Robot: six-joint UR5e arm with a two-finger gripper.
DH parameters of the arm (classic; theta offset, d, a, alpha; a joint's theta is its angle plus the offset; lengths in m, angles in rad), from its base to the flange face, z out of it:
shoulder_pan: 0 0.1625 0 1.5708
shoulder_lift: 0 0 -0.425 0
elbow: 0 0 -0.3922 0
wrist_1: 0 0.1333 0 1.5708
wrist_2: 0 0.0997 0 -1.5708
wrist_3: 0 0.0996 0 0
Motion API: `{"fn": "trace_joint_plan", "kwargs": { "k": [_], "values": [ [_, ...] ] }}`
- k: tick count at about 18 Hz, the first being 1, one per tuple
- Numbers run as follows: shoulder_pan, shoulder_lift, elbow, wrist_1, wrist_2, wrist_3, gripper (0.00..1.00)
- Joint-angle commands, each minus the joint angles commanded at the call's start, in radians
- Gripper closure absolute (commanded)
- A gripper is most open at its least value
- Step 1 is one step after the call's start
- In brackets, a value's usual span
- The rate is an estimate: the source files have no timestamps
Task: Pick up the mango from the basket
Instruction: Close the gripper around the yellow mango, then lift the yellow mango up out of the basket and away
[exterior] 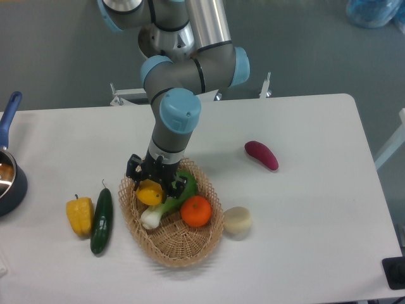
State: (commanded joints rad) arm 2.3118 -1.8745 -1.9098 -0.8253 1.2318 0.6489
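Camera view: the gripper [154, 182] stood low inside the basket [183, 250], at roughly 10 o'clock within its rim, with black fingers either side of the mango [149, 194]. The jaws looked set against the fruit's flanks, but whether they had actually clamped could not be told from this angle. The mango sat in the basket, not visibly lifted; judged: approach done, grasp in progress or just made, lift remaining. Mango appeared smooth, yellow, egg-shaped, upper part hidden by the fingers. At its 4 o'clock, touching or nearly so, lay a green-and-white leafy vegetable [166, 206]; beyond that an orange [196, 211]. Outside the basket: a pale round item [237, 221] at 3 o'clock, a purple vegetable [261, 155] at 2 o'clock, a cucumber [101, 221] and yellow pepper [80, 216] at 9 o'clock.
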Motion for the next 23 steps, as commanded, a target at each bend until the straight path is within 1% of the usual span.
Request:
{"fn": "trace_joint_plan", "kwargs": {
  "k": [6, 7, 10, 15, 18, 21, 23],
  "values": [
    [-0.005, 0.009, 0.000, -0.005, -0.002, 0.028, 0.47],
    [-0.005, 0.012, -0.003, -0.006, 0.000, 0.040, 0.51],
    [-0.005, 0.024, -0.002, -0.011, 0.000, 0.083, 0.52],
    [0.009, 0.064, 0.031, -0.012, -0.002, 0.107, 0.52],
    [0.044, 0.093, 0.072, -0.009, -0.009, 0.152, 0.52],
    [0.098, 0.095, 0.161, -0.006, -0.011, 0.153, 0.51],
    [0.135, 0.094, 0.222, -0.006, -0.041, 0.153, 0.51]
  ]
}}
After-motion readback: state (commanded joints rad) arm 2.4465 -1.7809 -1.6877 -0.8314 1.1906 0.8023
